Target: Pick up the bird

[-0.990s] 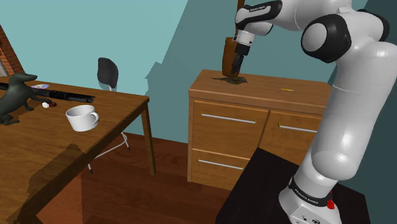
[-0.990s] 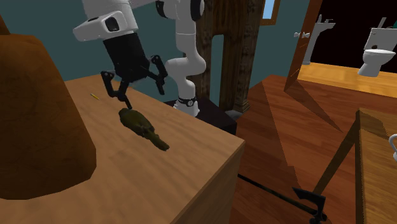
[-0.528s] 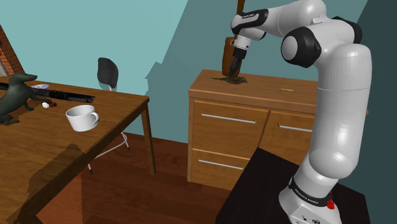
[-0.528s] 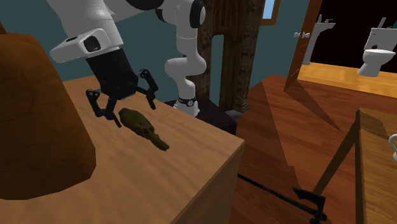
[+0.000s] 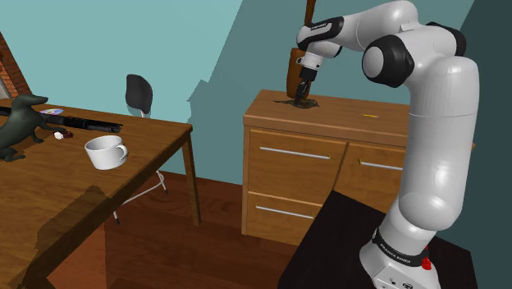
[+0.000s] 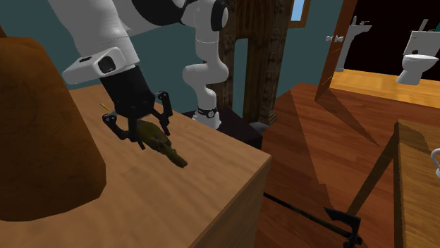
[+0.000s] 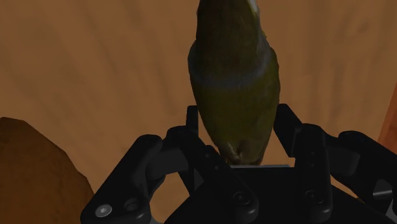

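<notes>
My gripper fingers apart, astride olive bird; should centre on body, close gently, lift straight.

Smooth white rounded links with dark grey joints form the arm, a black lettered band and red mark ring its base, and behind the fingers the all-black gripper carries round screws on its linkages.

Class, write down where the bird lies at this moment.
The bird lies on the dresser top, toward the second exterior view's left, beside the brown mound, with the open claw astride one end.
</notes>
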You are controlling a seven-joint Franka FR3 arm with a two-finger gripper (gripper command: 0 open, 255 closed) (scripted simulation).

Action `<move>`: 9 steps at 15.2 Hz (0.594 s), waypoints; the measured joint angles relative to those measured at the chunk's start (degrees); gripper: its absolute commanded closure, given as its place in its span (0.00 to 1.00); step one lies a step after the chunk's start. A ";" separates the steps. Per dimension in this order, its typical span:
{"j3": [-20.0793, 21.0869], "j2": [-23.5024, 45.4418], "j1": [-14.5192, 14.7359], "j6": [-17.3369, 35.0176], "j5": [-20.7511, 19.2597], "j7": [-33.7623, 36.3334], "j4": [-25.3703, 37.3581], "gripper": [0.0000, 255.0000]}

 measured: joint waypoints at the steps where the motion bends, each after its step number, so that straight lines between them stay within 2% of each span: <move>1: 0.00 -0.03 0.01 0.01 0.01 -0.01 -0.04 1.00; 9: 0.00 0.09 -0.12 -0.88 -0.05 0.13 0.71 1.00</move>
